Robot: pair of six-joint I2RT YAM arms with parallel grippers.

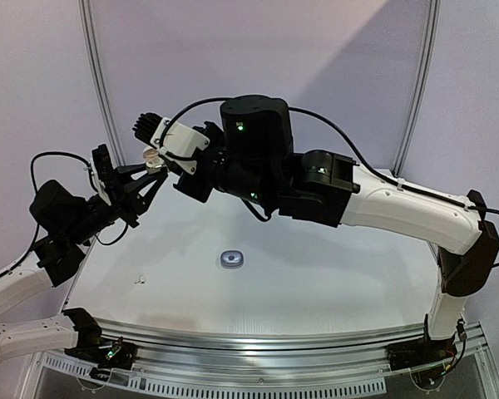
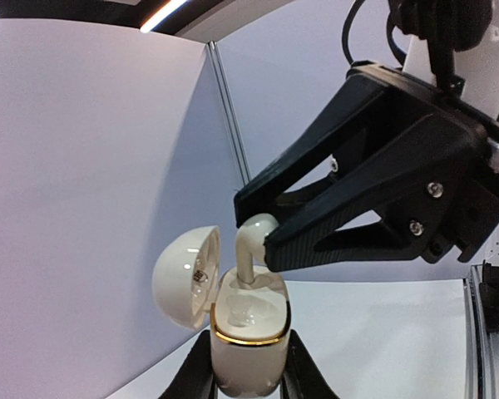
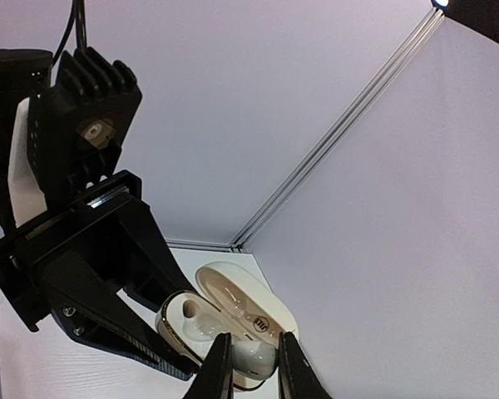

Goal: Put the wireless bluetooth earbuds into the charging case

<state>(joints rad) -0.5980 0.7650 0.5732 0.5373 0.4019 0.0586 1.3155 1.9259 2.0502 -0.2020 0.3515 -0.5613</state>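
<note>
Left gripper (image 2: 249,366) clamps the white charging case (image 2: 248,332) in mid-air, base cut off below, lid (image 2: 185,287) open; right gripper (image 2: 254,226) pinches one white earbud (image 2: 246,262), its stem tip hidden inside the case; white table (image 1: 316,274), pale lilac walls (image 1: 316,66); one grey object (image 1: 232,259) and one white speck (image 1: 137,280) lie there, too small to identify.

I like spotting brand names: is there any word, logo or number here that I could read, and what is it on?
No text here can be read.
Small dark mark inside the open lid of the white charging case: too small and blurred to read.
</note>
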